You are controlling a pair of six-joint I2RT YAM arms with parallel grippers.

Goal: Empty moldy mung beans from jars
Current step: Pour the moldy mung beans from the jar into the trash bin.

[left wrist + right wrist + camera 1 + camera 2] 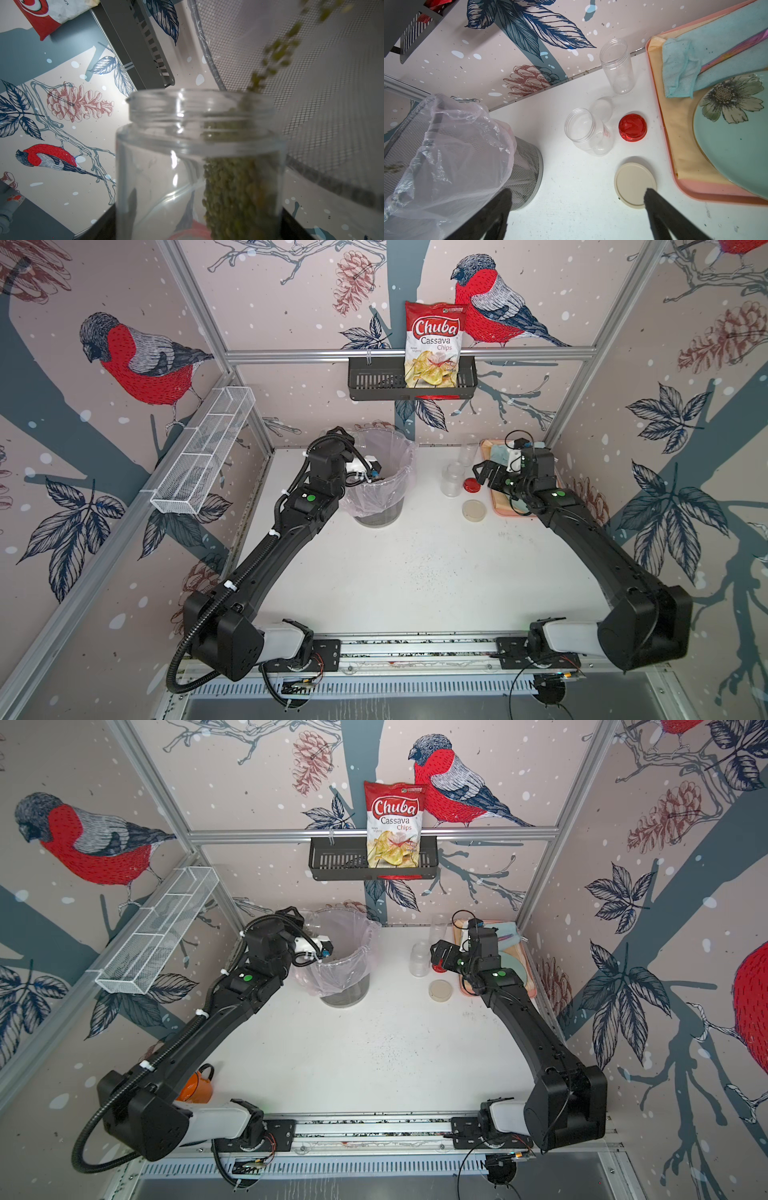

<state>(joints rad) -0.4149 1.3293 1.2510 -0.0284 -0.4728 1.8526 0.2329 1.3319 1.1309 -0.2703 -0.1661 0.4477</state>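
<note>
Mung beans (228,187) are seen lying along the low side of a clear jar (162,170), and some are caught in the air as they fall from its mouth into the grey bin (332,108). The jar is gripped by its sides in the left gripper (199,228). It is tipped over, so its long way runs from the gripper toward the inside of the bin, with the bare mouth just past the rim. Many beans are left inside, so more tipping is likely needed, and it is the left arm that is right at the bin. The bin is lined with a thin clear bag (446,135) and stands at the far left of the table (415,572). To its right, a far empty jar (616,66) and a near empty jar (588,133) are stood upright with no lids on. A red lid (632,127) and a beige lid (633,182) are laid beside them. The right gripper (578,195) is spread wide above the beige lid, and nothing is held in it. A pink tray (660,124) with a plate (737,145) and a blue cloth (679,68) is placed at the far right.
</note>
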